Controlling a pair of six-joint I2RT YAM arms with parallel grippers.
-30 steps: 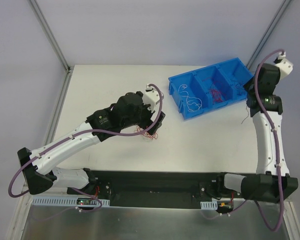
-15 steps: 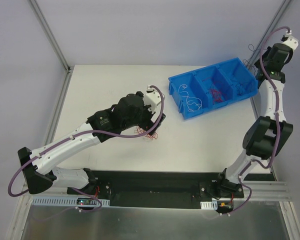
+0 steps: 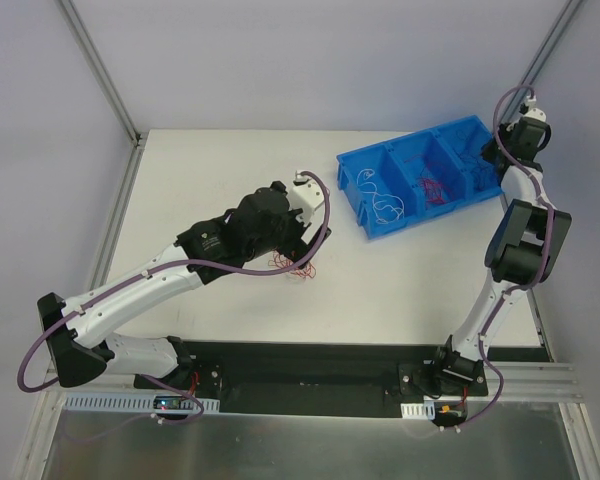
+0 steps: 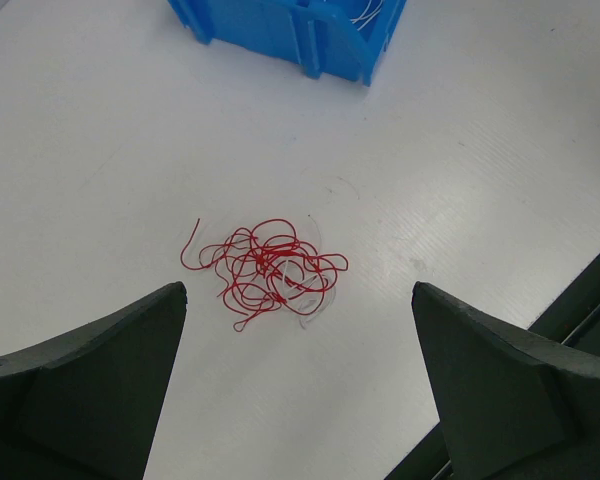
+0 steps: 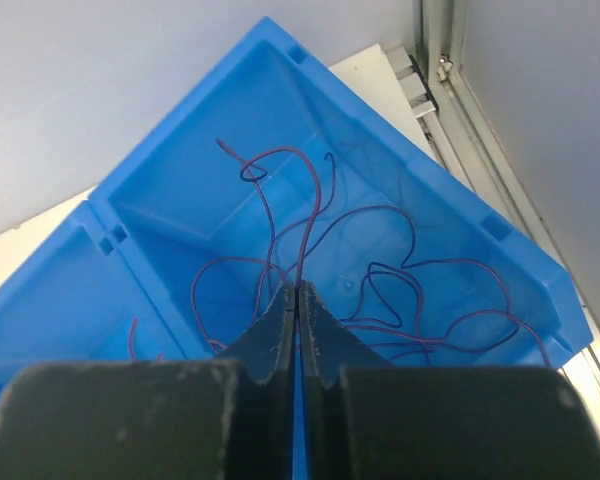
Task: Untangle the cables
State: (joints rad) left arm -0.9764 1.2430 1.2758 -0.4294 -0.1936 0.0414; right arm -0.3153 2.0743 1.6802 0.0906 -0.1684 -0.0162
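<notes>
One tangle of red cables point(image 4: 270, 272) on the table point(image 4: 100, 150), centred below the left pincer point(image 4: 298, 288), spread wide. Over the blue bin's point(image 5: 400, 170) far-right compartment, right pincer point(image 5: 297, 290) pinched shut on a dark cable point(image 5: 310, 200).

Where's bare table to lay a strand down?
Free: far-left table, left of the blue bin; strip between bin and base rail. Crowded: red tangle under left end effector; bin's right end, right end effector pinching a dark cable.

The white table point(image 3: 200, 170) has a little bunch of red cables point(image 4: 270, 270) lying near its middle, a bit toward the near edge. A blue box point(image 3: 355, 185) sits by the far right corner
</notes>
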